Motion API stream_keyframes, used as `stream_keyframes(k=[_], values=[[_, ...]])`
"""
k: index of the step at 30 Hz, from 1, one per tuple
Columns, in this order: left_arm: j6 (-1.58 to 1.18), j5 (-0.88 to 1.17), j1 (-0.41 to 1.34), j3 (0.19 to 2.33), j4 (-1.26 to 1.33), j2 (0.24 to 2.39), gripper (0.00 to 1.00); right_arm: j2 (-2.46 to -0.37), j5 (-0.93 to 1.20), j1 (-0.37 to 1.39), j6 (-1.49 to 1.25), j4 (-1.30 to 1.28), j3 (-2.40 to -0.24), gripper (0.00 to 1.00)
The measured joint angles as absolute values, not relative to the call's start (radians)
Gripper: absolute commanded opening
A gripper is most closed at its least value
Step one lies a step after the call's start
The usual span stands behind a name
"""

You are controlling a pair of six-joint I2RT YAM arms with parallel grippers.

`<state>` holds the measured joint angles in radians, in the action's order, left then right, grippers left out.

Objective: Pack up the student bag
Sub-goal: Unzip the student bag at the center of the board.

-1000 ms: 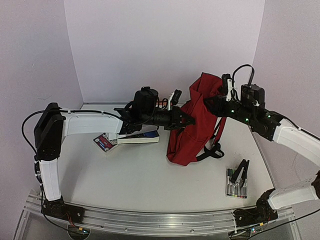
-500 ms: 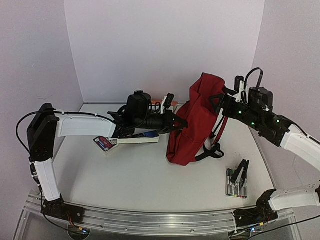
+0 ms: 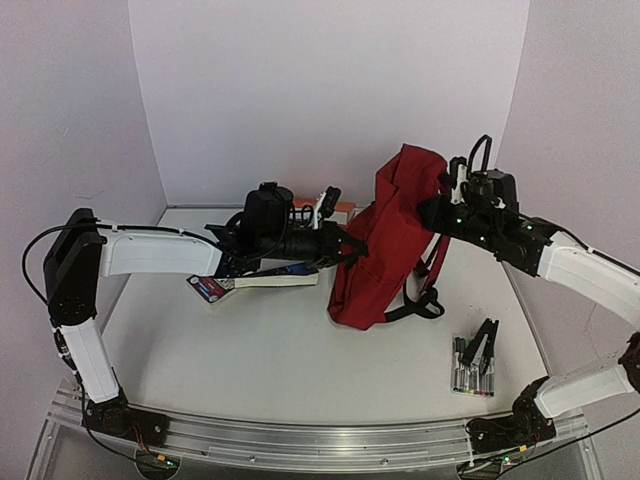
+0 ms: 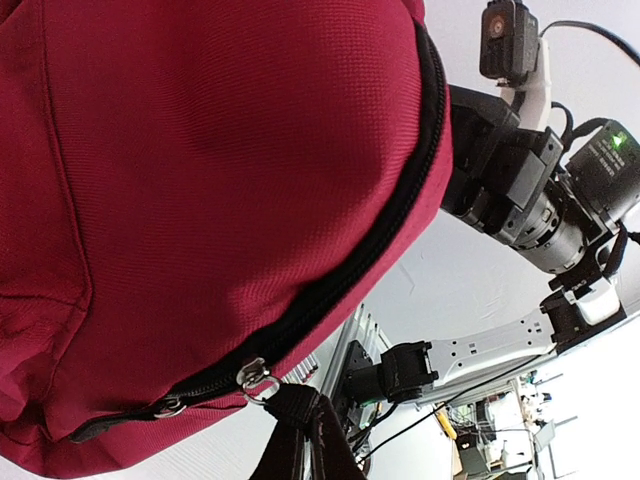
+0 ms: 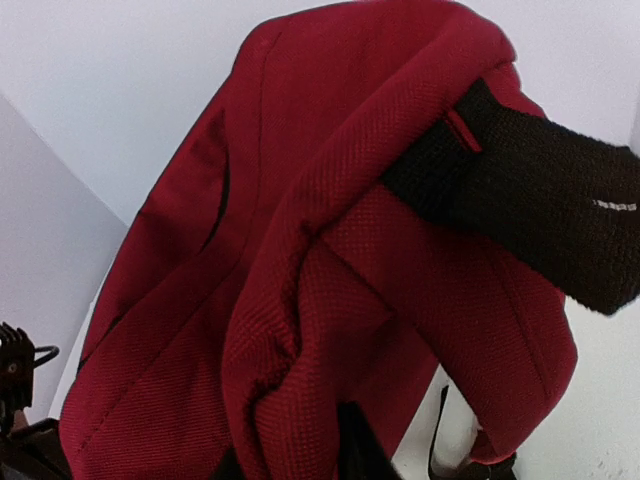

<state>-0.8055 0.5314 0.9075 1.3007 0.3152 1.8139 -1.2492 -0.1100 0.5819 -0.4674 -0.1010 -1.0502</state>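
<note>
The dark-red student bag (image 3: pixel 388 245) stands upright right of the table's middle, its top held up. My left gripper (image 3: pixel 350 246) is at its left side, shut on the black fabric zip pull (image 4: pixel 296 432), which hangs from a metal ring (image 4: pixel 256 381) on the black zip (image 4: pixel 400 215). My right gripper (image 3: pixel 437 212) is at the bag's upper right, shut on a fold of its red fabric (image 5: pixel 300 400). A black padded strap (image 5: pixel 540 225) crosses the bag's top. The bag's inside is hidden.
Two books (image 3: pixel 268 277) lie left of the bag under my left arm, and an orange item (image 3: pixel 342 208) lies behind it. A pack of markers (image 3: pixel 470 368) with a black stapler (image 3: pixel 486 345) lies at the front right. Walls close in at the back and sides.
My left gripper has drawn back to the left with the zip pull. My right gripper swung right and up, then came back left. The bag's lower part has shifted slightly left.
</note>
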Motion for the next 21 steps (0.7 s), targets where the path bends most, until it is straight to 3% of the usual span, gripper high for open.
stream_keyframes(k=[4,9,14,18,21], values=[[-0.745,0.532,0.907,1.300,0.268,1.786,0.00,-1.318,-0.024,0.593,-0.356,-0.095,-1.126,0.06],[-0.676,0.518,0.905,1.279,0.183,1.721,0.00,-1.439,0.056,0.608,-0.212,-0.066,-1.231,0.09],[-0.656,0.477,0.897,1.254,0.139,1.685,0.00,-1.525,0.100,0.612,-0.133,-0.050,-1.301,0.29],[-0.674,0.461,0.897,1.247,0.140,1.684,0.00,-1.542,0.104,0.614,-0.125,-0.047,-1.319,0.58],[-0.699,0.449,0.896,1.242,0.161,1.684,0.00,-1.538,0.092,0.618,-0.146,-0.046,-1.318,0.73]])
